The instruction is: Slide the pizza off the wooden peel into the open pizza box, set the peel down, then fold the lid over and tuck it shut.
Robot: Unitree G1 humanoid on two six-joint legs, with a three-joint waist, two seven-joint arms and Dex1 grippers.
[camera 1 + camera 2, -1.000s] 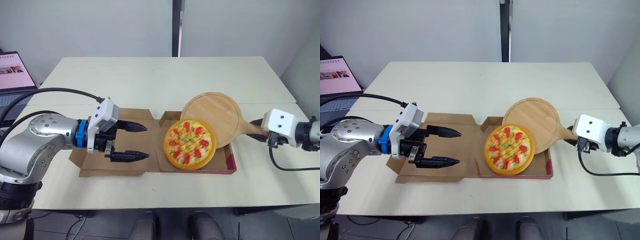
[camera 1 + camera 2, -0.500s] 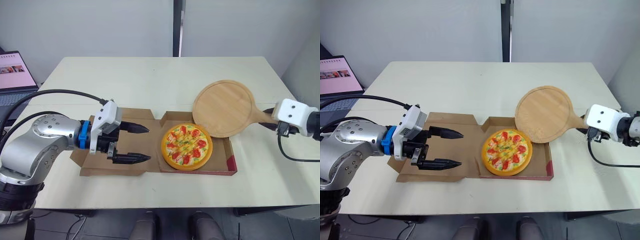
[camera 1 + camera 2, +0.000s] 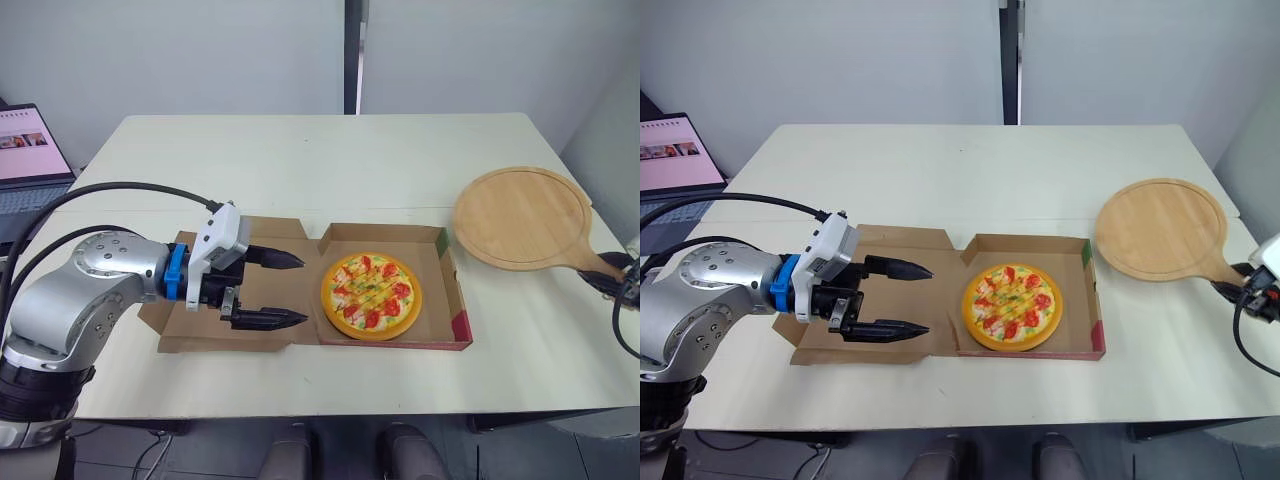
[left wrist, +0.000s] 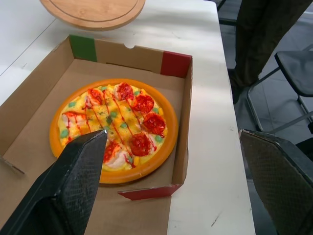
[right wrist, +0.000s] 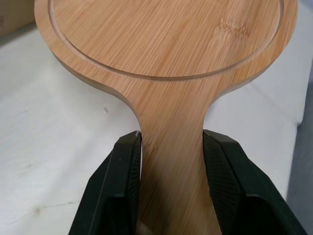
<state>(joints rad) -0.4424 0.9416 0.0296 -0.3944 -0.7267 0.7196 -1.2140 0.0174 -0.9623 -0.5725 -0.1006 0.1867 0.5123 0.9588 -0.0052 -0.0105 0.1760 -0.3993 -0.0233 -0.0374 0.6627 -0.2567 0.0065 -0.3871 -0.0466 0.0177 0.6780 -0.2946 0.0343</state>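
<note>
pizza: The pizza (image 3: 371,296) is flat in the box (image 3: 385,234), sitting toward the tray's 9 o'clock side. The slide looks done.
peel: The peel (image 3: 520,217) is at 2 o'clock from the box and well apart from it, near the table (image 3: 300,160) edge. You can't tell whether it is touching down yet.
right gripper: The right gripper (image 5: 173,139) is pinching the peel handle, one finger on each side of the neck.
left gripper: The left gripper (image 3: 304,289) has its fingers spread and holds nothing. It is over the lid (image 3: 190,335), tips aimed at 3 o'clock, just short of the tray.
risk, peel: The handle points off the table at 4 o'clock. Let go with it overhanging and the peel may tip or slide off.
risk, lid: The lid lies flat at 9 o'clock from the tray. Scoop too shallow and you shove the whole box toward 3 o'clock instead of lifting the lid.
risk, pizza: It is close to the hinge. If your fingertips run on toward 3 o'clock, they will hit it.
risk, tuck: The side flaps may buckle outside the walls if you press down off-square.
</note>
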